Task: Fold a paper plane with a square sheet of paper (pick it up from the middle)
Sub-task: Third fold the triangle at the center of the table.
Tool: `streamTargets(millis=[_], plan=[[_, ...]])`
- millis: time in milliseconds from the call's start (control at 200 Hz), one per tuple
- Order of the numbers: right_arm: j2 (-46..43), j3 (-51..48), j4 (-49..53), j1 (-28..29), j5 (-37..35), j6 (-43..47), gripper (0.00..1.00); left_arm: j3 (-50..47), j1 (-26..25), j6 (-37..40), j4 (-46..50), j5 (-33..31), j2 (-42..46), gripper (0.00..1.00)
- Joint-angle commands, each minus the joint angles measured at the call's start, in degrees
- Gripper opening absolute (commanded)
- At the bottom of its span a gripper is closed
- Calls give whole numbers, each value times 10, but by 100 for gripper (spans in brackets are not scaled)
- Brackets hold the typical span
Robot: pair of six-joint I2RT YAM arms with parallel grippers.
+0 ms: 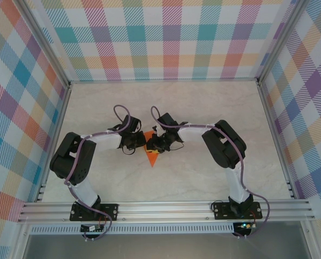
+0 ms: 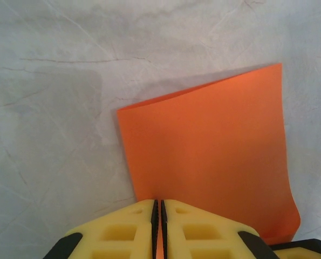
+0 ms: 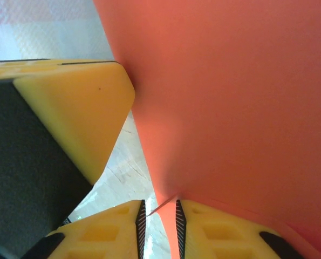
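Left gripper point(image 2: 158, 213) pinches the orange paper point(image 2: 214, 156); right gripper point(image 3: 160, 208) straddles its edge, grip unclear. Overhead, both grippers hide most of it.

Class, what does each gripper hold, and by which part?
Left gripper pinches the orange paper by one edge; right gripper straddles the same edge, grip unclear.
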State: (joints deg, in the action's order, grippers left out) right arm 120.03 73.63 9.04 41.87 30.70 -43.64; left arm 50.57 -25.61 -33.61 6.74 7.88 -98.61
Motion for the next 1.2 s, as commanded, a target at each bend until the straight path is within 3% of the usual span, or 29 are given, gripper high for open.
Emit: streamTargets(millis=[0,265,435,715,910,1195], plan=[[15,-7,31,3,-36,9,27,15,4,-12,57,-26,31,14],[18,-11,35,3,-46,13,28,-9,35,-54,110,-61,112,14],[20,-9,38,3,-52,15,21,-61,35,-66,97,-16,179,15],[27,-10,37,3,-53,22,27,-127,33,-82,72,57,266,16],[28,-10,42,3,-60,22,28,-163,5,-114,19,98,276,17],[33,-10,48,3,-64,13,22,-195,-75,-177,-74,77,246,11]])
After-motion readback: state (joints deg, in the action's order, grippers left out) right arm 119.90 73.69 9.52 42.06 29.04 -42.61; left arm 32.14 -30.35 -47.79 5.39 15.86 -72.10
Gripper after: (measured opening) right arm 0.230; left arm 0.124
